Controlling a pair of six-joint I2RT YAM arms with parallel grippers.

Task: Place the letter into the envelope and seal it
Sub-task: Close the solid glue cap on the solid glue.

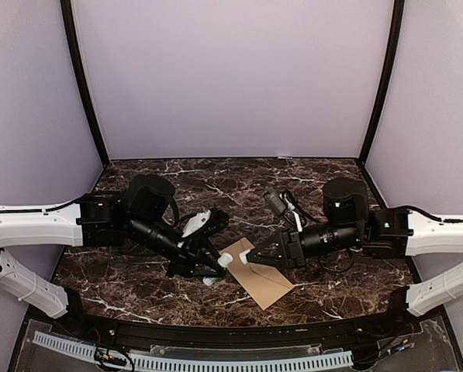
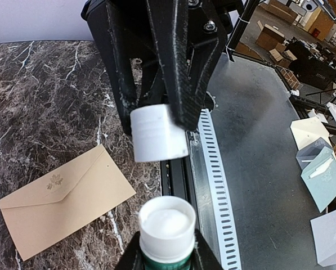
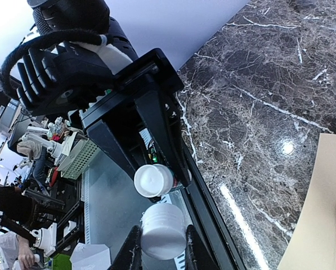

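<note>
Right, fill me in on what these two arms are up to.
The left gripper holds an uncapped glue stick, white glue exposed. The right gripper holds its white cap just clear of the stick, so the two are apart. The kraft-brown envelope lies flat on the marble table with its pointed flap folded down. No letter sheet is in view, and no glue has been applied to the flap yet.

Kraft envelope (image 1: 266,285) flat on dark marble table (image 1: 215,180)

White-shelled arms (image 1: 29,225), black wrist sections (image 1: 150,232), looping black cables (image 3: 49,38)
</note>
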